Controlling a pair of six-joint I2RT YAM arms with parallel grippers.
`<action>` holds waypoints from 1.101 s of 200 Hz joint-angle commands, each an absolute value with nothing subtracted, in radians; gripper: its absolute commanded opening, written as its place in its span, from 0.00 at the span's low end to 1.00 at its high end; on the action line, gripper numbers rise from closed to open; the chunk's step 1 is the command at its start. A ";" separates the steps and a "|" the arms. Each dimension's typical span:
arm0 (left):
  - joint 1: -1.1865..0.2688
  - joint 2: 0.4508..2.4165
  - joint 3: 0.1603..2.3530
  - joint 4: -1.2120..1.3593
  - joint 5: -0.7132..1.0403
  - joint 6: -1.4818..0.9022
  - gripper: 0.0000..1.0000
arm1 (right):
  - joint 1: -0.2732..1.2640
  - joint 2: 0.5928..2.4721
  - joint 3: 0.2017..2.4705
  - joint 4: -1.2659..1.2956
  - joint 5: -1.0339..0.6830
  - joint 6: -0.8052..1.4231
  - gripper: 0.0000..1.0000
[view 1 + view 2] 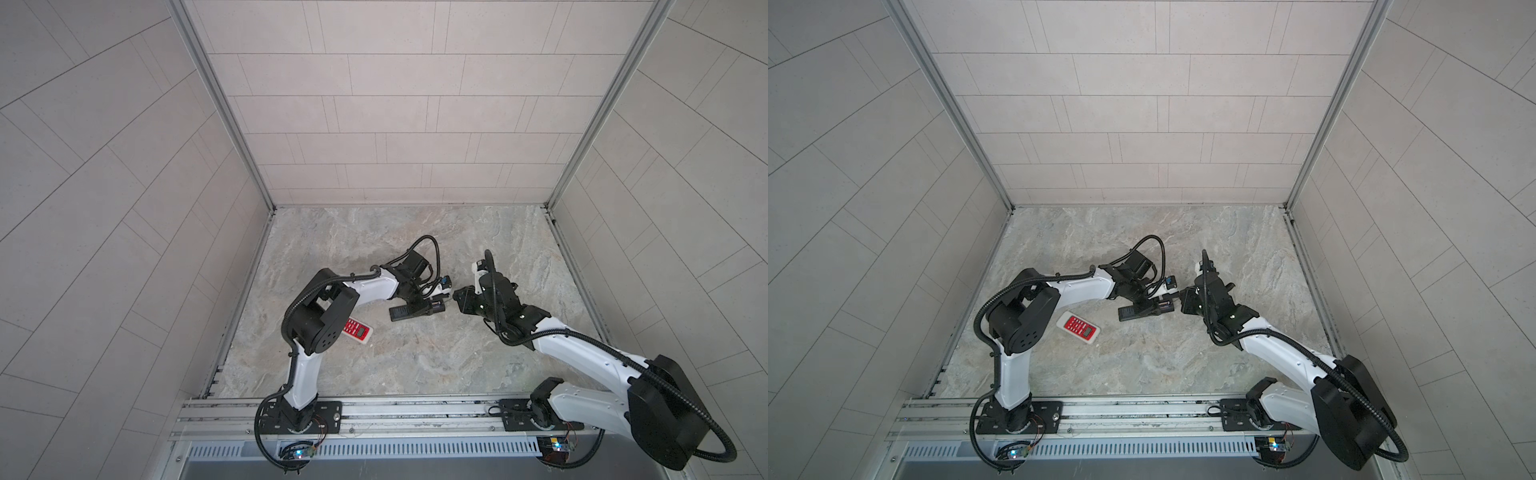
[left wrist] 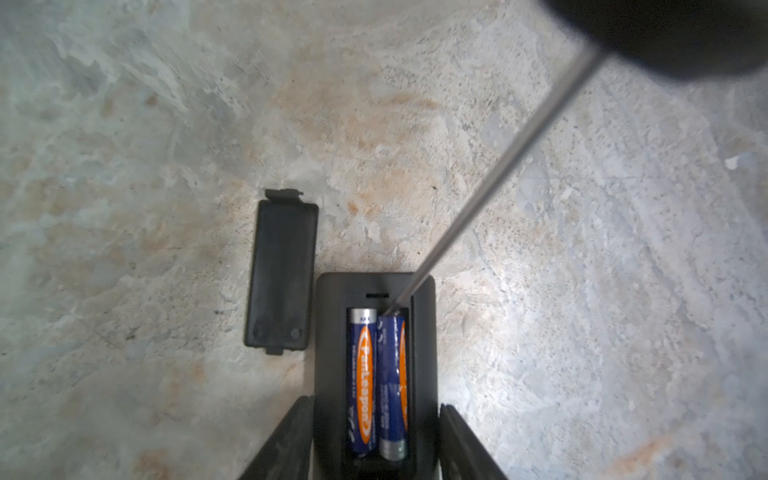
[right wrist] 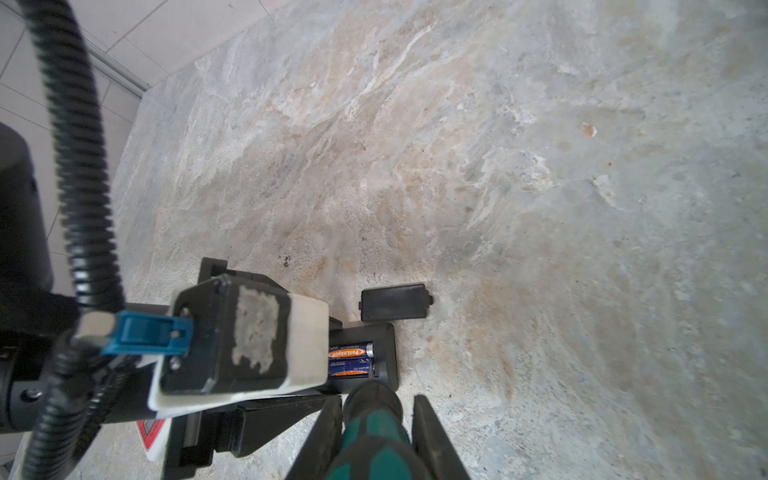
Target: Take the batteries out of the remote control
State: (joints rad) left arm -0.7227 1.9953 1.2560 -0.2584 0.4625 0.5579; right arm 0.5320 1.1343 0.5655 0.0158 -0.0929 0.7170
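We see a slim black remote control (image 2: 424, 353) of matt plastic, its loose flat cover plate (image 2: 282, 274) alike. The blue-and-orange batteries (image 2: 363, 382) wear glossy wrap with bare metal ends. The green-handled screwdriver (image 2: 490, 170) has a smooth metal shaft, its grip perhaps rubbery. The mottled table (image 2: 166, 124) looks stone-like, matt.

Robot test cell, lab-type rig, not home. I see pale tile-pattern panels (image 1: 415, 104) closing three sides, aluminium profile posts (image 1: 223, 104) at corners, marble-look tabletop (image 1: 415, 357). My left arm (image 1: 374, 289) and right arm (image 1: 582, 353) bolted to aluminium rail (image 1: 415, 413) at front; slotted cable duct (image 1: 415, 449), bare controller board (image 1: 297, 453) below.
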 commanded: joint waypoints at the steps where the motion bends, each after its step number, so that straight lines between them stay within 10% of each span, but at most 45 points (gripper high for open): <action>1: -0.737 2.000 1.243 -0.274 0.509 0.574 0.49 | 0.541 1.074 0.543 0.115 -0.091 0.695 0.07; 220: -0.726 2.028 1.341 -0.440 0.530 0.745 0.52 | 0.598 1.149 0.501 0.217 -0.127 0.537 0.03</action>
State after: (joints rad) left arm -0.7090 2.0068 1.3083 -0.4404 0.4931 0.7357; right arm 0.5747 1.1576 0.5186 0.1349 -0.0845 0.5491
